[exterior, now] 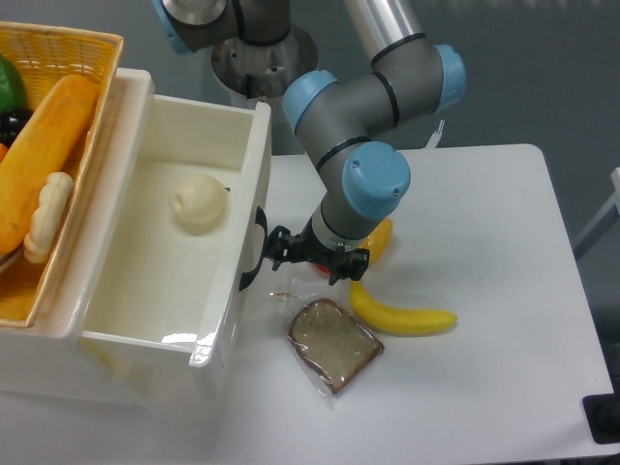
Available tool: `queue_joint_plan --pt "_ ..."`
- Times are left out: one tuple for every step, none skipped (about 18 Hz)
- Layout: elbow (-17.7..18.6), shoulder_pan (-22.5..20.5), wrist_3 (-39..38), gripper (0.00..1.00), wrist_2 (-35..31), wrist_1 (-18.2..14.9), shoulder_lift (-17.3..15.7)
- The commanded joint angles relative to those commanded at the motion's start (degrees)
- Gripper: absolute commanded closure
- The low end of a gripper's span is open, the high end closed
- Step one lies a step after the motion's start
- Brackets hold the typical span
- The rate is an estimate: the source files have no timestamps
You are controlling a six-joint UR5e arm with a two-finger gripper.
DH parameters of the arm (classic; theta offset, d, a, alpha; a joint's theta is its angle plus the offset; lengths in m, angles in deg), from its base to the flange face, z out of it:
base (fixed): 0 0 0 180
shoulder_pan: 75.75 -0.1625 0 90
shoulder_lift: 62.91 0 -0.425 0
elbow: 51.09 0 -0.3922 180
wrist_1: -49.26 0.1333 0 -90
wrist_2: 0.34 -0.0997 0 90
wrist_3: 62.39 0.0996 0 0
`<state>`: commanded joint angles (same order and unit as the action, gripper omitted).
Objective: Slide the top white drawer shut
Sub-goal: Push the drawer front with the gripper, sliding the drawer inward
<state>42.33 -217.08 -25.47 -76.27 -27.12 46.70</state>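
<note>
One top white drawer (184, 242) open; one hand (291, 250) near handle, grip unclear.

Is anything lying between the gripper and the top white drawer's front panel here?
No. In the camera view, only bare table separates the gripper from the top white drawer; the black handle faces it.
</note>
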Motion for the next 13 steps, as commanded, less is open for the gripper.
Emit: queue_joint_plan --pt "-0.1 0.2 0.0 0.00 0.0 -0.4 -0.1" --pt "-0.1 0.4 0.0 0.00 0.0 -0.6 -0.1" --pt "-0.1 0.5 0.0 0.00 0.0 -0.7 -0.2" --pt "0.0 0.5 0.0 0.00 0.3 -1.0 -0.4" --pt "0.0 0.6 0.1 0.00 0.5 -1.1 -0.5" --pt "0.0 0.8 0.1 0.00 0.8 -1.3 -0.7" --pt "-0.1 1.2 0.0 0.00 1.0 -1.3 -0.8" --pt "0.0 1.4 0.0 0.00 1.0 -1.3 -0.8" --pt "0.0 1.6 0.0 0.00 1.1 -1.3 -0.9" --pt "0.0 1.8 0.0 0.00 1.5 -1.3 -1.0" --pt "0.0 2.2 -0.1 0.00 2.1 -1.3 -1.1" --pt "0.0 2.5 -0.2 0.00 2.4 -1.3 -1.4" --pt "0.0 3.0 -0.3 0.00 2.4 -1.3 -1.6"
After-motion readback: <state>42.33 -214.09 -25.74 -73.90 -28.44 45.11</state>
